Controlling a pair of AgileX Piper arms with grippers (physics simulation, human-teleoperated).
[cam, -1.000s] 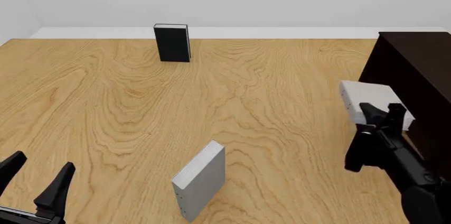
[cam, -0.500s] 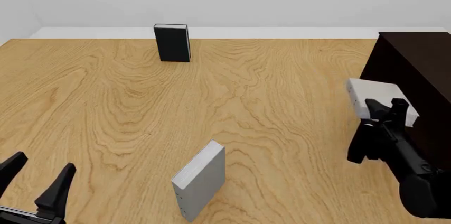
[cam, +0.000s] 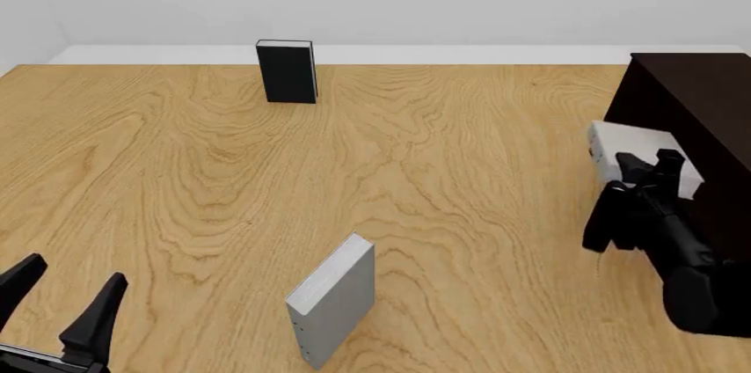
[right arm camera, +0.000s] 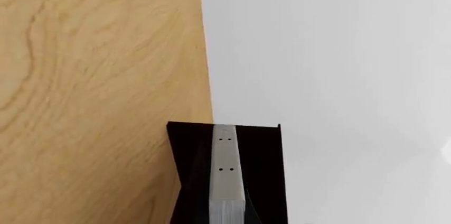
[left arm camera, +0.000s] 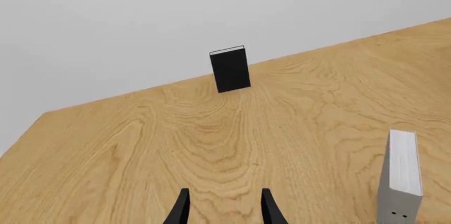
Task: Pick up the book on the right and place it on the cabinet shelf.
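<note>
The pale grey-white book (cam: 634, 155) hangs above the table, pinched in my right gripper (cam: 649, 171), which is shut on it. It sits right against the front of the dark brown cabinet (cam: 698, 109) at the table's right edge. In the right wrist view the book's narrow edge (right arm camera: 224, 171) points straight at the cabinet's dark opening (right arm camera: 262, 171). My left gripper (cam: 61, 301) rests open and holds nothing at the near left corner; its fingertips (left arm camera: 181, 207) show in the left wrist view.
A black book (cam: 288, 71) with white page edge stands upright at the far middle of the table, also seen as the black book (left arm camera: 229, 69). A slimmer grey book (cam: 334, 296) stands near the front centre; the left wrist view shows this grey book (left arm camera: 403, 175).
My right gripper has carried the book to the right, closer to the cabinet front. The left arm and the other two books have not moved.
</note>
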